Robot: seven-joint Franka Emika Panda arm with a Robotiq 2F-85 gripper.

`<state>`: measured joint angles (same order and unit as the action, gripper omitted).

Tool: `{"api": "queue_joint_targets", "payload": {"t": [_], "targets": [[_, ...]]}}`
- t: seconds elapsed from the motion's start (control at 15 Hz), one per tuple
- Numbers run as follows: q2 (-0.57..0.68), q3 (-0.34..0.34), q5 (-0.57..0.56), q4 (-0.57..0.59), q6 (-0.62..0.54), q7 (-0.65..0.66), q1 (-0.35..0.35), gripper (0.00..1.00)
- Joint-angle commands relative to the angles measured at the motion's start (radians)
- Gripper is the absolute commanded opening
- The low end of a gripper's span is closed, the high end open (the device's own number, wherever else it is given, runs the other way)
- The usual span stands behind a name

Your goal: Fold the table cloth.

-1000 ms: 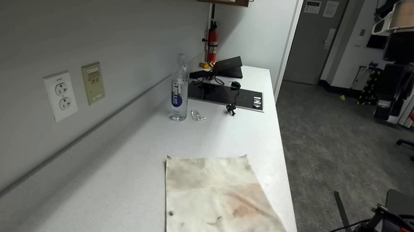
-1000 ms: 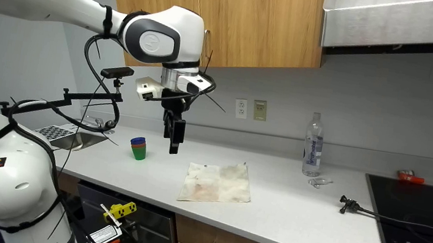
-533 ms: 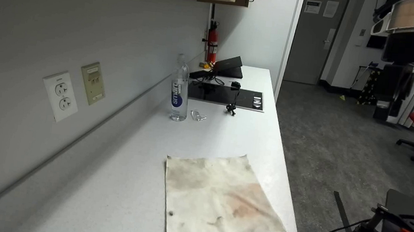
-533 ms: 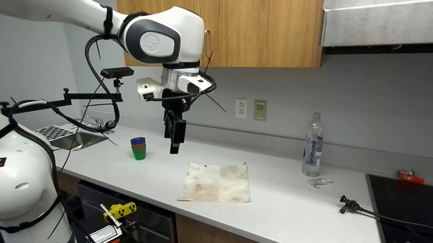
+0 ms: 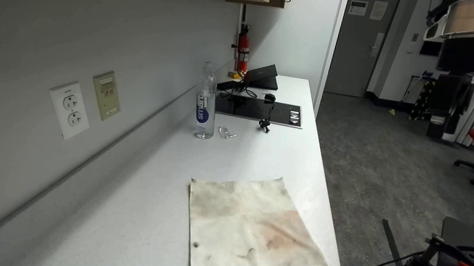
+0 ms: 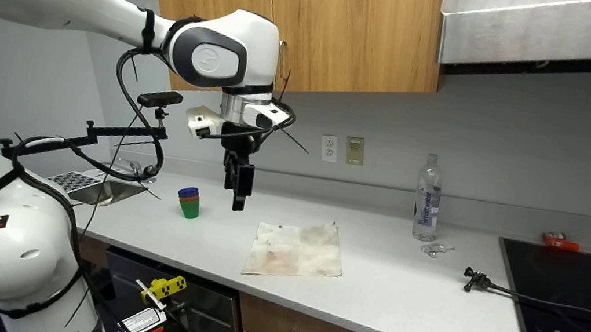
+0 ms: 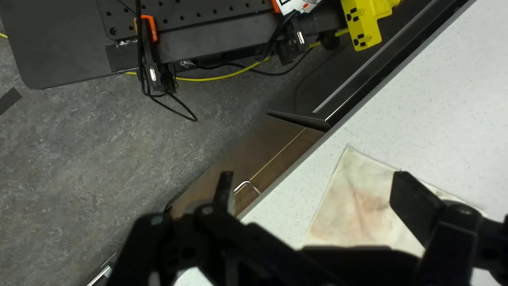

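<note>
The table cloth (image 5: 248, 231) is an off-white square with reddish-brown stains. It lies flat and spread out on the white counter, its corner near the counter's front edge. It also shows in an exterior view (image 6: 297, 251). My gripper (image 6: 239, 200) hangs pointing down, above the counter level and apart from the cloth; it also shows blurred in an exterior view (image 5: 437, 125). In the wrist view my gripper (image 7: 312, 174) is wide open with nothing between its fingers. The cloth (image 7: 357, 206) shows below, partly hidden by the right finger (image 7: 414, 206) and the gripper body.
A clear bottle (image 6: 427, 203) stands near the wall, with a small clear plastic piece (image 6: 436, 249) beside it. A stack of coloured cups (image 6: 188, 203) stands left of the cloth. A black cable mount (image 6: 480, 280) lies by the cooktop (image 6: 576, 290). A wooden cabinet (image 6: 352, 22) hangs above.
The arm and gripper have shifted only very slightly. The cloth and the other objects have not moved.
</note>
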<state>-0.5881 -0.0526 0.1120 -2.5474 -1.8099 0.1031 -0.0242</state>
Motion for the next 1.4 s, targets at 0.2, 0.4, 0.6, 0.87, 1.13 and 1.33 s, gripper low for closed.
{"api": "queue_joint_targets", "payload": {"t": [0.2,0.4,0.6,0.87,1.13,1.33], "targets": [[0.001,0.005,0.001,0.0,-0.013,-0.045,-0.005,1.0],[0.147,-0.007,-0.007,0.006,-0.167,-0.091,-0.008,1.0],[0.088,0.004,0.001,-0.016,-0.179,-0.063,-0.007,1.0],[0.211,0.002,0.0,-0.009,-0.27,-0.073,-0.005,1.0],[0.209,0.002,0.0,-0.001,-0.27,-0.073,-0.005,1.0],[0.244,0.025,-0.017,0.017,-0.299,-0.081,0.01,1.0]]}}
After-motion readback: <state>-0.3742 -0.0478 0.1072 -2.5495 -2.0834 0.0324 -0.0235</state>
